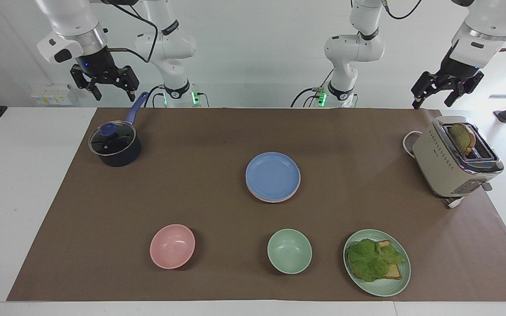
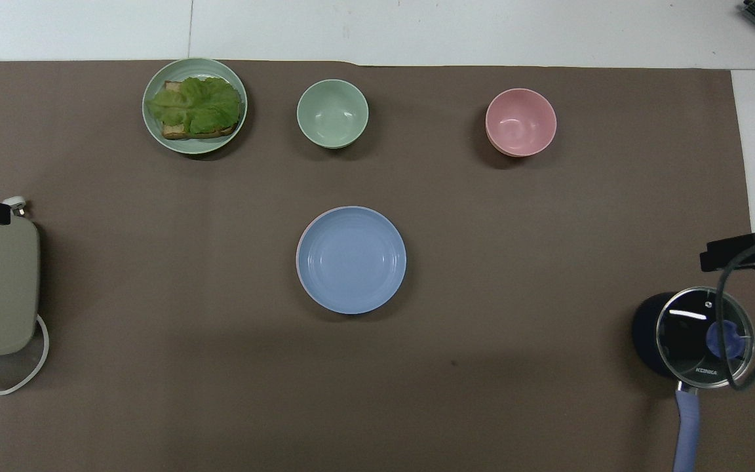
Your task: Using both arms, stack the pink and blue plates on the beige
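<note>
Right claw (image 1: 109, 89) up over the saucepan's handle (image 1: 135, 109), fingers spread, empty. Blue plate (image 1: 272, 176) mid-table, topping the stack, well apart from either claw; pink plate (image 1: 265, 199) a mere sliver of rim beneath; beige plate not made out. Left claw (image 1: 441, 93) raised near the toaster (image 1: 446, 164), spread, empty.

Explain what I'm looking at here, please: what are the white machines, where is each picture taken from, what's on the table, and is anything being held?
Two white robot arms stand at a table. One picture faces them from across it; the other looks down from above their end. The right gripper hangs open above the lidded pot, the left gripper open above the toaster. Neither holds anything. In the middle sits the blue plate on a stack; a pink rim shows beneath. Farther from the robots: a pink bowl, a green bowl and a green plate with toast and lettuce.
</note>
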Tool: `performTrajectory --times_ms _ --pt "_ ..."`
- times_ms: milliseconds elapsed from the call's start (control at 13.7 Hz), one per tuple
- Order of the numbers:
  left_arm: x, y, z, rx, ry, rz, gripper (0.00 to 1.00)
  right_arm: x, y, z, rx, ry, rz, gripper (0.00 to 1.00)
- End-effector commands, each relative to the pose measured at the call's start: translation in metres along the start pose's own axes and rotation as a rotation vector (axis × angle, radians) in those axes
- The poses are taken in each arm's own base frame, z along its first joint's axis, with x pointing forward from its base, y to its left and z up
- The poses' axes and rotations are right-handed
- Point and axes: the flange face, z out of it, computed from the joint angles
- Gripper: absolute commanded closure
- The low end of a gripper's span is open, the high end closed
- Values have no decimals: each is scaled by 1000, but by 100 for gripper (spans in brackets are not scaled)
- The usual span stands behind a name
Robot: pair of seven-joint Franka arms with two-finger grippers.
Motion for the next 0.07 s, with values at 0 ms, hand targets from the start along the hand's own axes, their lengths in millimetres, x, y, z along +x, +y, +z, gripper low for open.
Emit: performTrajectory --times_ms 0 --pt "-4 -2 0 12 -11 6 0 -9 1 0 17 -3 -28 0"
